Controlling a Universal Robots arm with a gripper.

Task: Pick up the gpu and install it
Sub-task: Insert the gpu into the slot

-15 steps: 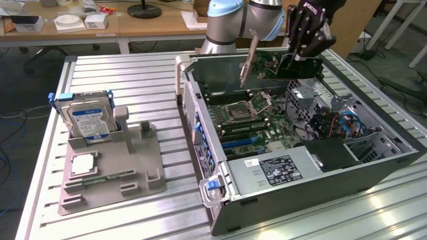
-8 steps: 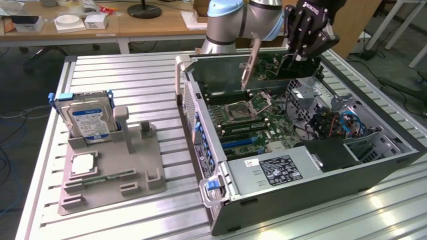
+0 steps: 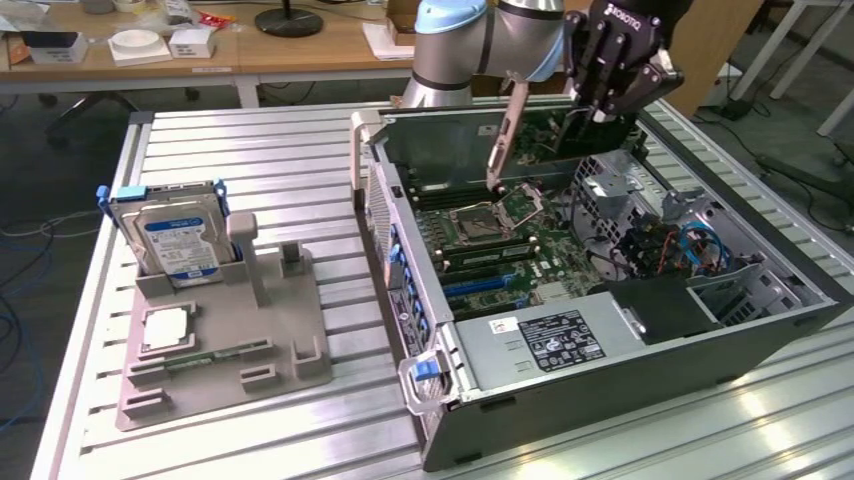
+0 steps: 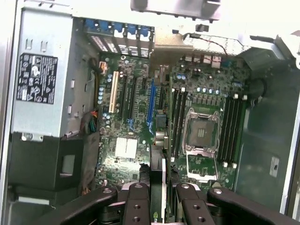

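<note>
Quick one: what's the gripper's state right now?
Gripper: closed on the gpu, holding it on edge over the open computer case.

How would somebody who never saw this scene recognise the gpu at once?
Find the open computer case on the slatted metal table. Above its motherboard, the black tool holds the gpu on edge. It is a thin flat card with a narrow silver bracket at one end, unlike the boxy hard drive standing in the grey fixture.
</note>
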